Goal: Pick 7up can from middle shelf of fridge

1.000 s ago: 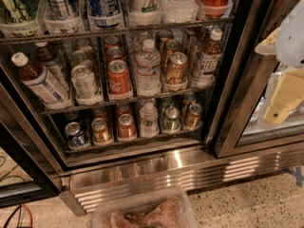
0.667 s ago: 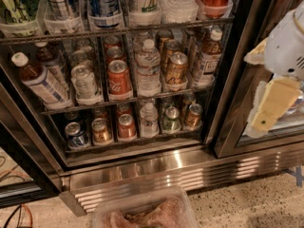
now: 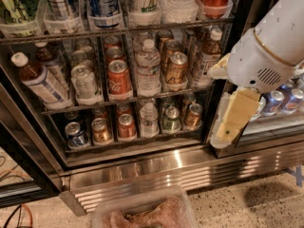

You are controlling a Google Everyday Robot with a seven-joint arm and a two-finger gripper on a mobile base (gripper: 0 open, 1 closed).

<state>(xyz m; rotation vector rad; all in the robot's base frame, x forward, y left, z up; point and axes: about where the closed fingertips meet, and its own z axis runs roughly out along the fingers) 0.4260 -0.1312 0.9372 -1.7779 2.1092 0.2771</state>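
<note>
**Pincer hangs wide of the 7up can, with a crowded shelf between them**

At the bottom edge of the frame, a clear plastic tub (image 3: 142, 210) sits on the speckled floor (image 3: 266, 198). Above it, at centre right, the robot's pincer (image 3: 230, 122) hangs from its white arm (image 3: 270, 46) in front of the fridge's right side. It is spread wide open.

Behind it, the fridge (image 3: 156, 172) shows its ribbed steel grille and stocked racks. On the middle shelf (image 3: 128, 99), left of centre, the 7up can (image 3: 85, 82) stands at the front of its lane, well apart from the pincer. A leaning tea bottle (image 3: 40, 80) is on its left, and a red-orange can (image 3: 118, 77) stands just beside it on the right.

The risks look plain. A reach from the right would pass the gold-brown can (image 3: 176, 68) and the water bottle (image 3: 148, 65), and either could be knocked. The lane looks narrow, so an off-centre approach might close on the red-orange can instead, or topple the tea bottle.
</note>
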